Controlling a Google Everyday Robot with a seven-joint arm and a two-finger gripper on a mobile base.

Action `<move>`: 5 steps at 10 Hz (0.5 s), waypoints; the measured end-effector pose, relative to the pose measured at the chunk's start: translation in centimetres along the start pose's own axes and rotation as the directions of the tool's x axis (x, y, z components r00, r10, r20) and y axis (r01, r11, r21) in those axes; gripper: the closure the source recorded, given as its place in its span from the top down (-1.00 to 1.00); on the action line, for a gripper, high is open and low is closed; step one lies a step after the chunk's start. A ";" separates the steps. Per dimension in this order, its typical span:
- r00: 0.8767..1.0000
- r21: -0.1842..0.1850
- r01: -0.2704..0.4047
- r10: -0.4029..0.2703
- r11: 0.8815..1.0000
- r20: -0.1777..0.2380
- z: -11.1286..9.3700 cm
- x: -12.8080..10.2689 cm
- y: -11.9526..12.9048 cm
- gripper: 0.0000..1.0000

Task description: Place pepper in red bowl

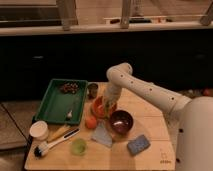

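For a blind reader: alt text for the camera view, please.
A white robot arm reaches over a wooden table, its gripper down in the red bowl. Beside it sit a maroon bowl and a green tray.

Tool above red bowl; maroon bowl right; tray left.

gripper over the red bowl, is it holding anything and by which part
Cannot be told: the gripper sits low over the red bowl, hiding whatever it may hold; no pepper shows.
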 end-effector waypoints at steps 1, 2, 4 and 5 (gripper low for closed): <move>1.000 0.004 0.001 -0.001 1.000 -0.003 -0.2 0.0 0.0 0.42; 1.000 0.008 0.005 -0.005 1.000 -0.007 -0.3 -0.2 0.0 0.57; 1.000 0.014 0.014 -0.013 1.000 -0.015 -0.7 -0.4 -0.3 0.60; 1.000 0.018 0.016 -0.016 1.000 -0.023 -1.1 -0.4 -0.4 0.60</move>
